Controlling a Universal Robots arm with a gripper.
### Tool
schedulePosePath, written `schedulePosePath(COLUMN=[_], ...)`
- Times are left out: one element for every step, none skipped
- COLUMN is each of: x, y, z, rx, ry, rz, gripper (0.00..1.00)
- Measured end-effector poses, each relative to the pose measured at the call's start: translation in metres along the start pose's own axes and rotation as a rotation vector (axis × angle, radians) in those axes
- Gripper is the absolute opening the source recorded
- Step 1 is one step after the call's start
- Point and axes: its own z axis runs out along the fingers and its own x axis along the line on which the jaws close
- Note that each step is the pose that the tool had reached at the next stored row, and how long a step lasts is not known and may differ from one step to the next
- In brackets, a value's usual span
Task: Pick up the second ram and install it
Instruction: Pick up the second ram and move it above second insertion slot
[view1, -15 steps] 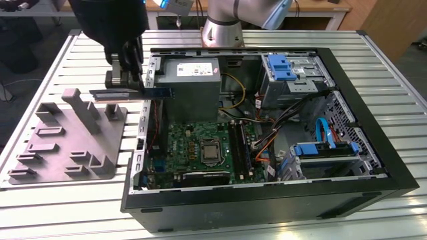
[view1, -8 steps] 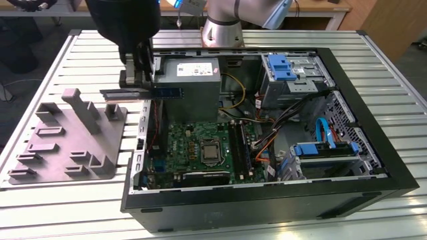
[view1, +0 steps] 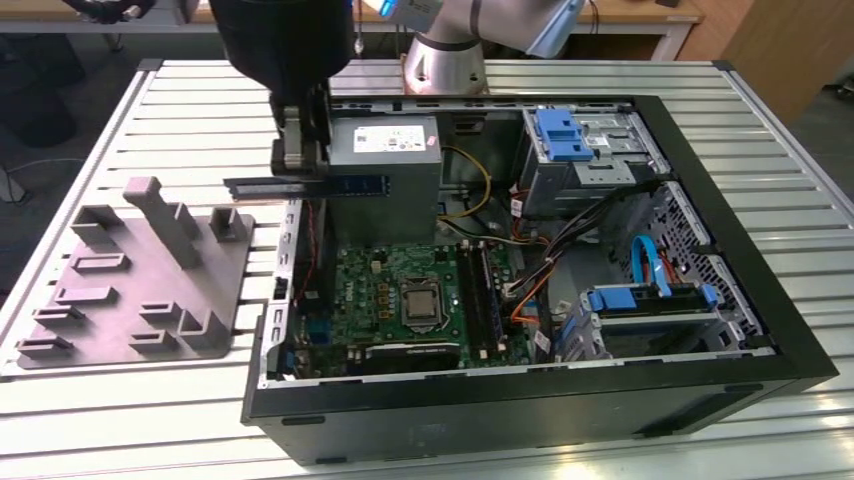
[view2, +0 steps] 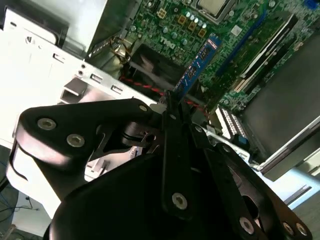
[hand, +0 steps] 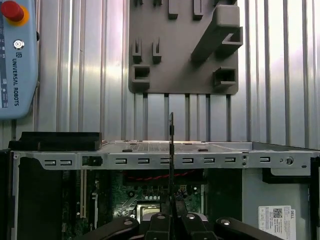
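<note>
Slatted metal table (view1: 747, 130) carries everything; ribs run lengthwise, pale and reflective in first wrist view (hand: 90, 75).
Open black computer case (view1: 534, 400) lies on its side on table, side panel off, interior facing up.
Grey fixture tray (view1: 134, 300) flat on slats just beside case, on exterior view's left; several upright posts.
Robot base (view1: 447, 65) stands behind case.
Blue-grey teach pendant (hand: 17, 60) with red button lies near case, same side as tray (hand: 180, 65).
</note>
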Motion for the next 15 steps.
schedulePosePath(x=[-0.0001,-0.0001,-0.0002,-0.0002,-0.0003,-0.0003,-0.0004,-0.0005,-0.0005,-0.0006,-0.0006,-0.0007,-0.0007,-0.0008,-0.0009], y=[-0.0025,-0.0050,-0.0075,-0.0101,-0.0126,-0.0151,-0.0175,-0.0200,-0.0225,-0.0250,-0.0278,-0.0304,-0.0330,-0.0356,-0.0381], z=[-0.0001,-0.0002,-0.0003,-0.0004,-0.0004,-0.0006,-0.0007,-0.0007,-0.0008,-0.0009,-0.0010,-0.0011,-0.0012,-0.0013,-0.0013], rx=[0.0000,0.0000,0.0000,0.0000,0.0000,-0.0001,0.0000,0.0000,0.0000,0.0001,0.0000,0.0000,0.0000,0.0000,0.0000], ry=[0.0000,0.0000,0.0000,0.0000,0.0000,0.0000,0.0000,0.0000,0.0000,0.0000,0.0000,0.0000,0.0000,0.0000,0.0000], rz=[0.000,0.000,0.000,0.000,0.000,0.000,0.000,0.000,0.000,0.000,0.000,0.000,0.000,0.000,0.000], gripper=[0.14,0.14,0.14,0.14,0.14,0.14,0.14,0.14,0.14,0.14,0.14,0.14,0.14,0.14,0.14])
